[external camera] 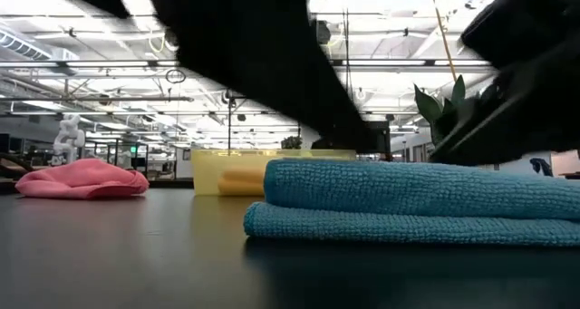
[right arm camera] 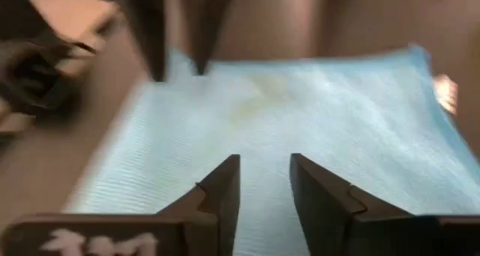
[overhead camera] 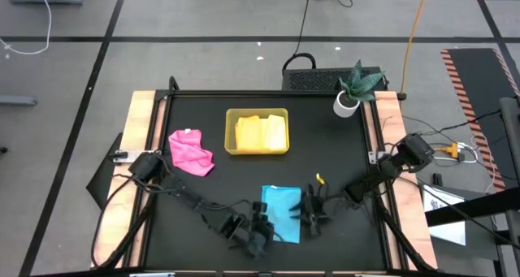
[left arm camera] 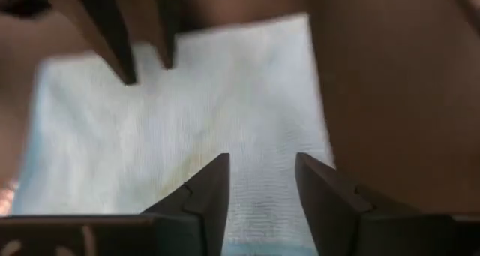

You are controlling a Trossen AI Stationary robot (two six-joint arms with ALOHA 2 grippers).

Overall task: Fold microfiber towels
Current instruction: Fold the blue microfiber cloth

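Note:
A sky-blue microfiber towel (overhead camera: 281, 212) lies folded in layers, flat on the black table near its front edge, and takes up the right part of the low view (external camera: 417, 200). My left gripper (overhead camera: 262, 228) (left arm camera: 262, 162) stands open at the towel's near left edge, with bare towel showing between its fingers. My right gripper (overhead camera: 309, 208) (right arm camera: 264, 162) stands open at the towel's right edge, facing the left one. A pink towel (overhead camera: 191, 152) lies crumpled at the left. A yellow towel (overhead camera: 262, 132) lies folded in the yellow-green tray (overhead camera: 231, 114).
A potted plant (overhead camera: 355, 86) stands at the table's far right corner. Wooden rails (overhead camera: 145, 131) run along the table's left and right sides. There is bare black table between the tray and the blue towel (overhead camera: 244, 175).

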